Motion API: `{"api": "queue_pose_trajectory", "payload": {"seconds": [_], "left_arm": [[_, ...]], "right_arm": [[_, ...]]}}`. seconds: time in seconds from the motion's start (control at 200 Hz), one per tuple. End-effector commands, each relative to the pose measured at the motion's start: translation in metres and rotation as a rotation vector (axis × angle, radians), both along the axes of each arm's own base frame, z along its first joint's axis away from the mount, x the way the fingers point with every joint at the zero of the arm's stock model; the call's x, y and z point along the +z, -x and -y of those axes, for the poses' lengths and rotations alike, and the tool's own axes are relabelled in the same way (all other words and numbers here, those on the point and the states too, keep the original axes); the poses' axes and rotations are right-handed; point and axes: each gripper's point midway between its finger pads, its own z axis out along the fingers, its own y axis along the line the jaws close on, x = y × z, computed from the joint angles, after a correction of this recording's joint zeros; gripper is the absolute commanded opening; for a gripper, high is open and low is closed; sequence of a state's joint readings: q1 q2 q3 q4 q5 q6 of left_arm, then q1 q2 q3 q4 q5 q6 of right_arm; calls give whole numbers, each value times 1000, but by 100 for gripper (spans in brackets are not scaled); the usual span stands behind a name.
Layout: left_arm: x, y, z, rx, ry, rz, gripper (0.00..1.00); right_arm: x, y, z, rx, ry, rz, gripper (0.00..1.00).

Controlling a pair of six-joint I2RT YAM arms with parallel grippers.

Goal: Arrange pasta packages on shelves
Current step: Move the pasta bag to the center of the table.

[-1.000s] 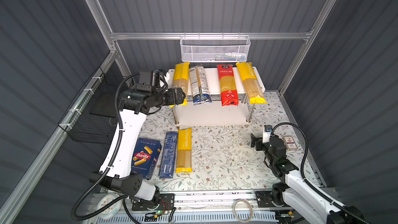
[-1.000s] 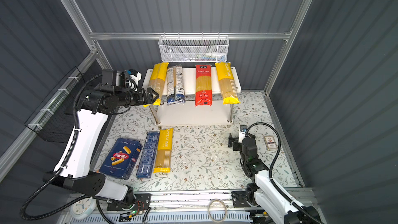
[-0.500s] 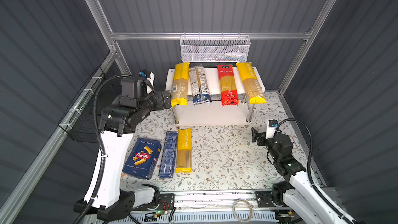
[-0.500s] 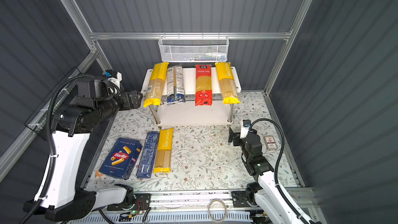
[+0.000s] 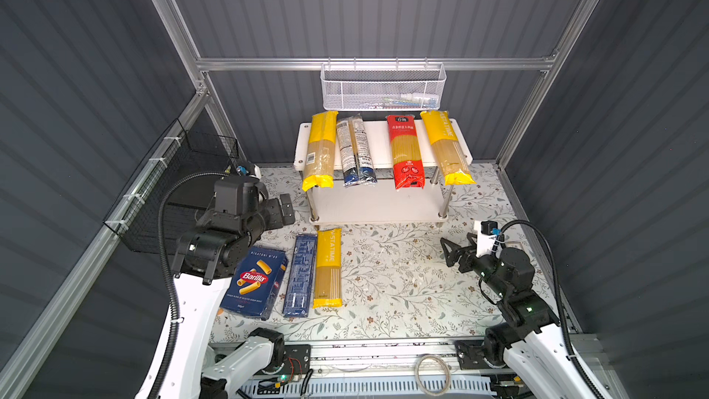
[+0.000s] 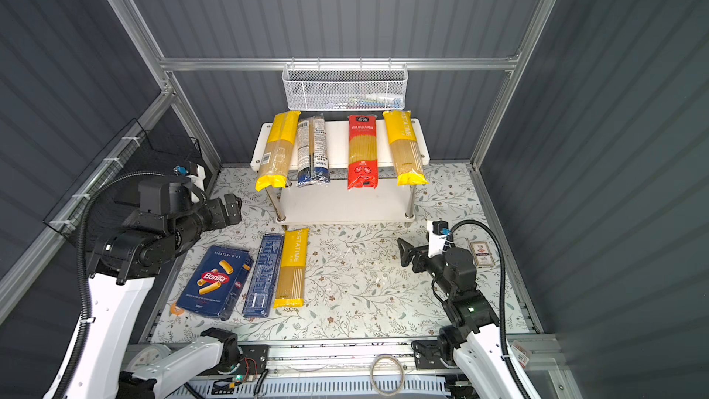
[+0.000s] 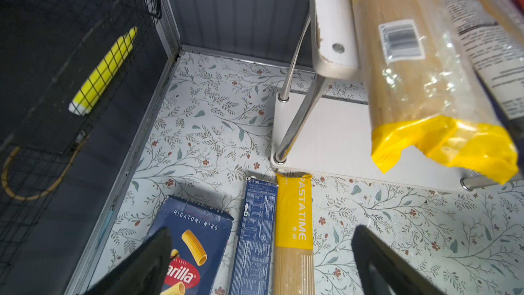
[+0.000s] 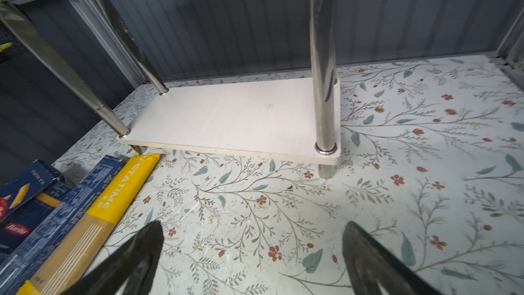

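Observation:
The shelves [image 5: 380,140] stand at the back. Their top board carries a yellow pasta package [image 5: 320,149], a grey-and-dark-blue one [image 5: 355,151], a red one [image 5: 404,151] and another yellow one [image 5: 447,145]. The lower board [image 5: 378,203] is bare. On the floor lie a wide Barilla box [image 5: 255,282], a narrow blue box [image 5: 299,274] and a yellow bag [image 5: 328,266] side by side. My left gripper [image 5: 286,209] hangs open and empty left of the shelves, above these boxes [image 7: 261,234]. My right gripper [image 5: 449,257] is open and empty over the floor, facing the lower board [image 8: 252,231].
A white mesh basket [image 5: 383,86] hangs on the back wall above the shelves. A black wire basket [image 5: 184,186] on the left wall holds a yellow-and-white item [image 7: 103,72]. A small red-and-white card [image 6: 482,253] lies near the right wall. A cable loop [image 5: 431,374] sits at the front rail.
My left gripper has drawn back from the left end of the top shelf, moving left and toward the front. The right gripper has shifted only slightly. The packages have not moved.

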State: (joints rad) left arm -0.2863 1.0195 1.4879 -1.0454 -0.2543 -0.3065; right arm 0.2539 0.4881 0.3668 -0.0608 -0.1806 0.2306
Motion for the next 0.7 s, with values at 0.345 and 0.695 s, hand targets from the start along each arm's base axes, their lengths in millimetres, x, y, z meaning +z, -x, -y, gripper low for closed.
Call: {"api": "queue_pose_trajectory", "payload": {"seconds": [0.345, 0.695], "left_arm": [[-84, 3, 2, 44, 60, -104, 100], [-144, -5, 36, -79, 174, -172, 100]], "right_arm": [[-5, 20, -36, 208, -135, -136, 99], [-15, 27, -51, 270, -206, -201, 99]]}}
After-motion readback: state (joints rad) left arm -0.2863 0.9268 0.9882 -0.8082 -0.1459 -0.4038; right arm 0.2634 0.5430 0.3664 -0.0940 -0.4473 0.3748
